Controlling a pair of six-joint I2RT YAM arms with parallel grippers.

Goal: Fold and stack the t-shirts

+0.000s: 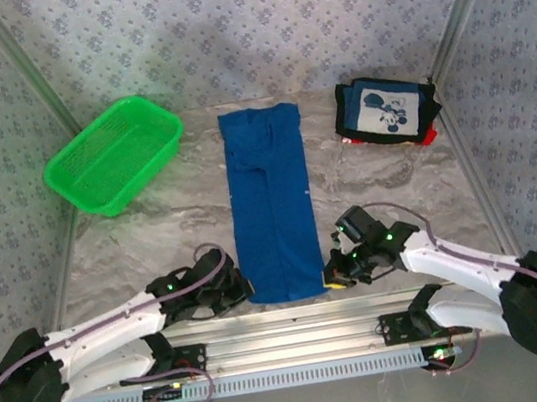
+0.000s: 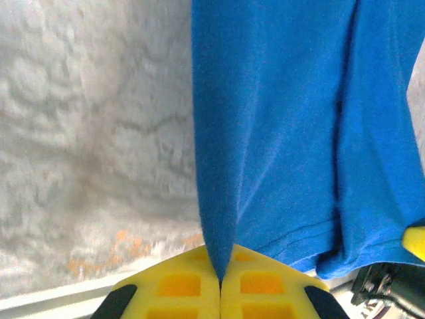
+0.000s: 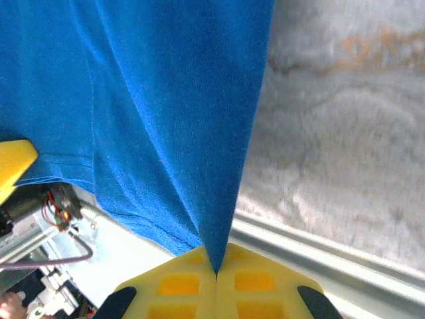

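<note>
A royal blue t-shirt (image 1: 271,201) lies as a long folded strip down the middle of the table. My left gripper (image 1: 244,287) is shut on its near left corner; the yellow jaws pinch a fold of blue cloth (image 2: 219,199) in the left wrist view. My right gripper (image 1: 331,274) is shut on the near right corner, with the blue cloth (image 3: 199,133) drawn up between its yellow jaws in the right wrist view. A folded dark navy t-shirt (image 1: 385,110) with a white cartoon panel rests at the back right, on top of a red t-shirt (image 1: 428,137) that peeks out beneath it.
A green mesh basket (image 1: 115,154) stands at the back left. A metal rail (image 1: 300,343) runs along the table's near edge, between the arm bases. Patterned walls close in the table on the left, back and right.
</note>
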